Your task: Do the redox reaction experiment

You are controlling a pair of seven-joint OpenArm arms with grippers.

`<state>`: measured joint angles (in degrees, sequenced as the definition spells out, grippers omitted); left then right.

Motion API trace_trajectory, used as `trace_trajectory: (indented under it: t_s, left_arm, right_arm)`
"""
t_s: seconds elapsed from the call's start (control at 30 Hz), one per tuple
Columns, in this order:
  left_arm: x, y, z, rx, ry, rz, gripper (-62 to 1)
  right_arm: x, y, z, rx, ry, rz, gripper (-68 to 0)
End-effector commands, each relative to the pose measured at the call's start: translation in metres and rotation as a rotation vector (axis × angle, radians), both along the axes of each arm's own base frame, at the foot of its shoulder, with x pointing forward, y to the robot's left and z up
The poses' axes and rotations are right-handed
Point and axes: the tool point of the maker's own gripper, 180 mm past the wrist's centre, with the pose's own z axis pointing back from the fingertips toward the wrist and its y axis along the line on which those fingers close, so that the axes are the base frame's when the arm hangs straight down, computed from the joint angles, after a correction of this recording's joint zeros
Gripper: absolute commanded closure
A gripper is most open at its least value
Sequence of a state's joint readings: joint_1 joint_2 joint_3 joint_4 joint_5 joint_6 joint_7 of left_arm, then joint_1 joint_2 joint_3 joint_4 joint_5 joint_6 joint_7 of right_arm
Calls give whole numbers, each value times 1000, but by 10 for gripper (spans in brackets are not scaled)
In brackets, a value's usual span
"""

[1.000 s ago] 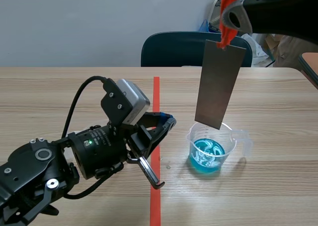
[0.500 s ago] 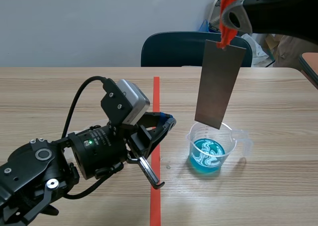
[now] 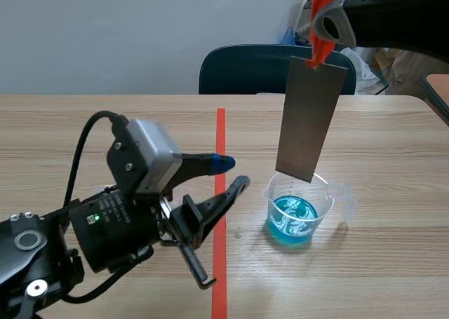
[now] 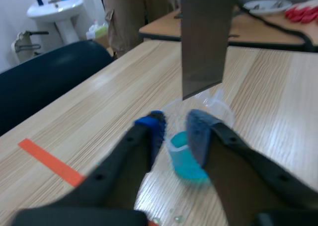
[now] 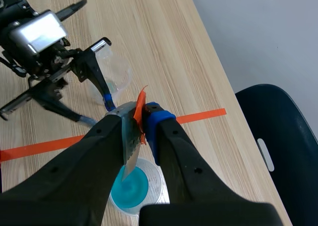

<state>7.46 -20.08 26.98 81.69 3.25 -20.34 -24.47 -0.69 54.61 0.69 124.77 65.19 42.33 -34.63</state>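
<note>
A clear beaker (image 3: 298,208) holding blue liquid stands on the table right of the red tape line. A grey metal sheet (image 3: 309,119) hangs upright over it, its lower edge just above the rim. My right gripper (image 3: 321,33) is shut on the sheet's top edge, by an orange tab (image 5: 140,117). In the right wrist view the beaker (image 5: 133,188) lies straight below the gripper (image 5: 140,120). My left gripper (image 3: 230,175) stands open just left of the beaker, apart from it. In the left wrist view the beaker (image 4: 183,159) shows ahead between its blue pads (image 4: 154,129), the sheet (image 4: 203,37) above.
A dark blue chair (image 3: 259,68) stands behind the table's far edge. The red tape line (image 3: 220,130) runs down the table's middle. Bare wooden table (image 3: 393,263) lies to the right of and in front of the beaker.
My left arm's wrist has turned and shifted a little leftward, and its fingers now stand wider apart. The right gripper, sheet and beaker have not moved.
</note>
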Motion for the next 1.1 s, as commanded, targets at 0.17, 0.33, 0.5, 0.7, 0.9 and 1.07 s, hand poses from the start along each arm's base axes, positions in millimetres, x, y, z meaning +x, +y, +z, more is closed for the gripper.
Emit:
trace_trajectory:
  t_s: [0.17,0.33,0.5,0.7,0.9,1.07]
  left_arm:
    - [-8,18,0,-36,20,46,-611]
    - [-15,35,-12,-28,61,99,-623]
    - [-30,50,-16,0,60,128,-623]
    - [-53,67,6,-16,14,114,-623]
    - [-76,73,30,-22,-1,96,-623]
    - [-92,78,38,-30,3,102,-623]
  right_arm:
    - [-1,1,7,16,-20,11,-6]
    - [-1,1,7,16,-20,11,-6]
    - [-1,1,7,16,-20,11,-6]
    - [-1,1,7,16,-20,11,-6]
    - [-1,1,7,17,-20,11,-6]
    - [-1,1,7,17,-20,11,-6]
